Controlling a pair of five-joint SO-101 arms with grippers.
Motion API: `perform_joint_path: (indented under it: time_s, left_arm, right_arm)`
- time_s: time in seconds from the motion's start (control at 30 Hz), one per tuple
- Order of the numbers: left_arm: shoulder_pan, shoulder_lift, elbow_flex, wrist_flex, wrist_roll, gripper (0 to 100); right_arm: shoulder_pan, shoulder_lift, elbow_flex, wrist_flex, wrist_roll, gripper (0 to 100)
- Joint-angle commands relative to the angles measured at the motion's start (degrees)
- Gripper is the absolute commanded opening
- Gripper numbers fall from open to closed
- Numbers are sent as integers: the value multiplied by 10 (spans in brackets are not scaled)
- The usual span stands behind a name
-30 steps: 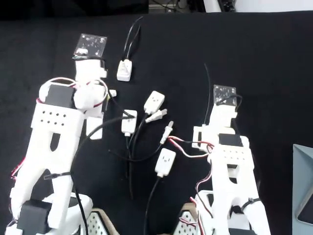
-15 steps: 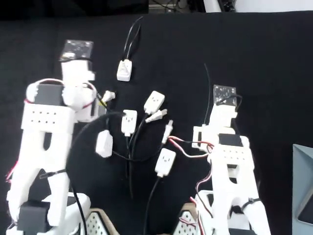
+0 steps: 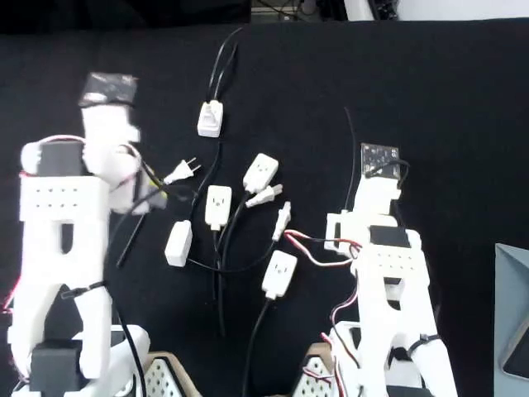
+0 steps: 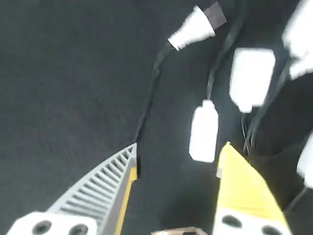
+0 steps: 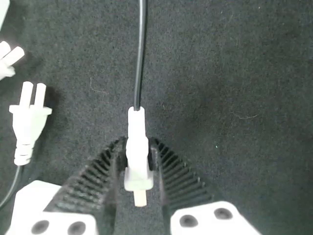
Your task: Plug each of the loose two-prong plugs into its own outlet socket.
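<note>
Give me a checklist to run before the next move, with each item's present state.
1. Right hand shut on held plug: ok.
2. Held plug's prongs face outward: not ok, they seem to point back into the hand.
3. Left hand open and empty: ok.
4. Loose plug near the left hand lies unobstructed: ok.
5. Socket free, holes up: ok.
6. Cables clear of the sockets: not ok, they cross among them.

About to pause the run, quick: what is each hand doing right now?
Left hand: open, holding nothing.
Right hand: closed on a white plug.
</note>
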Motion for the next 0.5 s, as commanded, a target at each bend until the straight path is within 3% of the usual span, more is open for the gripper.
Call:
perform_joint_path:
  time_s: [0.0,0.3,0.47]
  left_arm:
    - [16,-4,40,-24,-12,223]
    - [18,-4,261,-249,-13,166]
    - [35,-4,317,-313,-13,166]
  right_arm:
    - [7,-13,-2,-9,1,11]
    - [6,-13,3,-11,1,11]
    - [6,-13,3,-11,1,11]
